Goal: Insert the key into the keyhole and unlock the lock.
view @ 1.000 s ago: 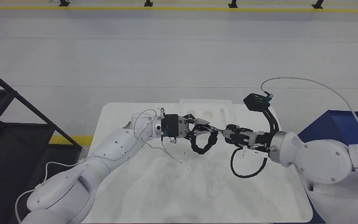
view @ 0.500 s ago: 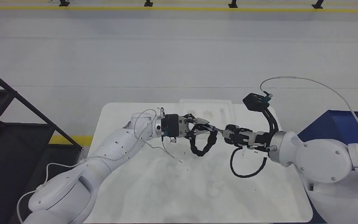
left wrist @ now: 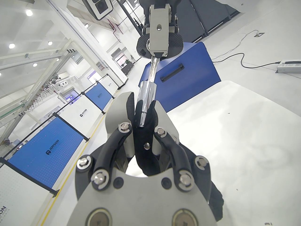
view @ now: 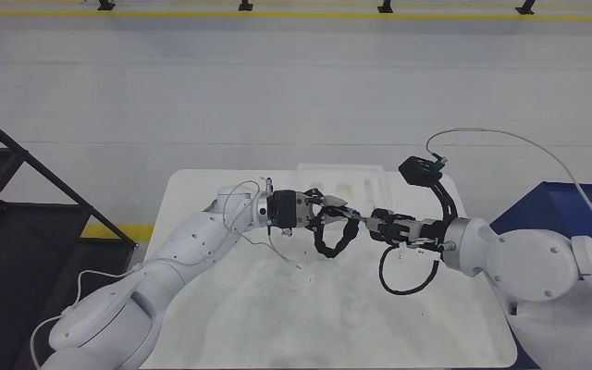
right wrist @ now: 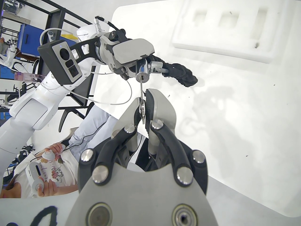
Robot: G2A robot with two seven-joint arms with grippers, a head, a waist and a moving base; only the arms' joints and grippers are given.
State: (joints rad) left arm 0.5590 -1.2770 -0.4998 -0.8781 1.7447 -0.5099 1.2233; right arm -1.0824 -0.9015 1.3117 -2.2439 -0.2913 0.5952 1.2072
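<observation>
Over table [view: 277, 314] centre: lock [right wrist: 142, 76] and key [right wrist: 141, 90] meet in mid-air.
Lock: shiny chrome cylinder with a round face, black braided cable loop [view: 335, 242] hanging off it.
Key: thin silver blade, round head, tip at keyhole [right wrist: 141, 79].
Left gripper [left wrist: 142, 102]: clamped on lock cylinder.
Right gripper [right wrist: 144, 104]: pinching key head.

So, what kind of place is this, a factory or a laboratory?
Probably a large industrial hall used for robot testing: a yellow floor line, blue partition panels and a white work table.
</observation>
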